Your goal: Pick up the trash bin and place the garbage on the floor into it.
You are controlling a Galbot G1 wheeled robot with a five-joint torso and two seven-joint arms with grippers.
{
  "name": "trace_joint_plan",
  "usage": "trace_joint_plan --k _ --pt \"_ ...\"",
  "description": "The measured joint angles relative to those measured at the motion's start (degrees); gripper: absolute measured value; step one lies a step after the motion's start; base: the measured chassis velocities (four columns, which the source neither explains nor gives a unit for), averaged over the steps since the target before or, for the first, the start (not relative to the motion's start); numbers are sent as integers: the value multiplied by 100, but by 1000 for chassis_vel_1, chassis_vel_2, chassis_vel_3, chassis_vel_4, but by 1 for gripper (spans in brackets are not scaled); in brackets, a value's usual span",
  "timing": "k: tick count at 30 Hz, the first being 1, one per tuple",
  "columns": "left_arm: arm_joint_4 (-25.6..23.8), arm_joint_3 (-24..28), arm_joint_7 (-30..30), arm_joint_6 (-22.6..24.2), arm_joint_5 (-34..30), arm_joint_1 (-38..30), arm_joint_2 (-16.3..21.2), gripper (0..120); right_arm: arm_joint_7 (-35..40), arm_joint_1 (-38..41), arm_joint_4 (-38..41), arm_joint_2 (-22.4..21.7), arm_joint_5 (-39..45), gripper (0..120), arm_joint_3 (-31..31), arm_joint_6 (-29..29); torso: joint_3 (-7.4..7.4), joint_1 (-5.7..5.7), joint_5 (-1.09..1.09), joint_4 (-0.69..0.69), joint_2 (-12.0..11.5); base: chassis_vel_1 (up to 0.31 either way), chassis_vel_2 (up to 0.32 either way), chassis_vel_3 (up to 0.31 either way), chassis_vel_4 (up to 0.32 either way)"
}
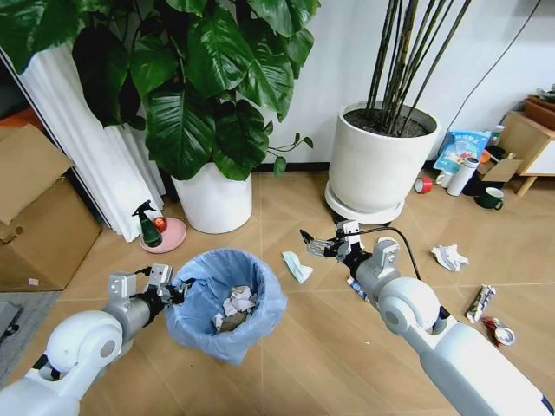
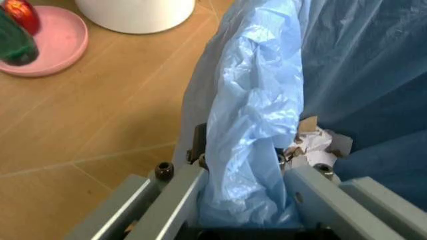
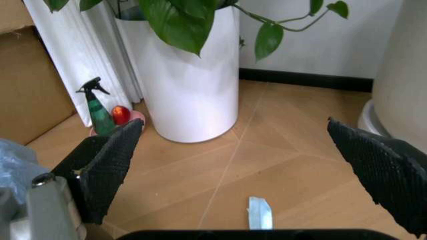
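Trash bin (image 1: 227,299), the small round one lined with a crinkly light blue bag, sits low centre-left, its rim pinched by the left gripper (image 1: 178,290). Crumpled white wads already lie inside. The right gripper (image 1: 319,245) hangs with its fingers spread wide and holds nothing. A pale blue-white paper scrap (image 1: 297,266) lies on the tan chevron floor (image 1: 260,208) just below it, between gripper and bin, long axis running away from the robot, so I'd say the right arm is closer.

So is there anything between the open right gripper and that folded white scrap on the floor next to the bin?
Nothing visible. The right gripper, jaws open, hangs over bare floor just beside the white scrap. The trash bin, held by the left gripper, sits off to one side.
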Motion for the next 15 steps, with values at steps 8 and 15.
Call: trace_joint_plan --k 8,15 --pt "-5 -2 22 -10 22 11 5 1 2 -47 25 14 -1 100 -19 1 1 1 3 -3 0 -129 181 138 -181" --pt "-7 5 31 -15 58 43 -47 1 43 -114 -4 4 -5 100 1 -83 3 4 0 -5 -1 -190 165 171 -157"
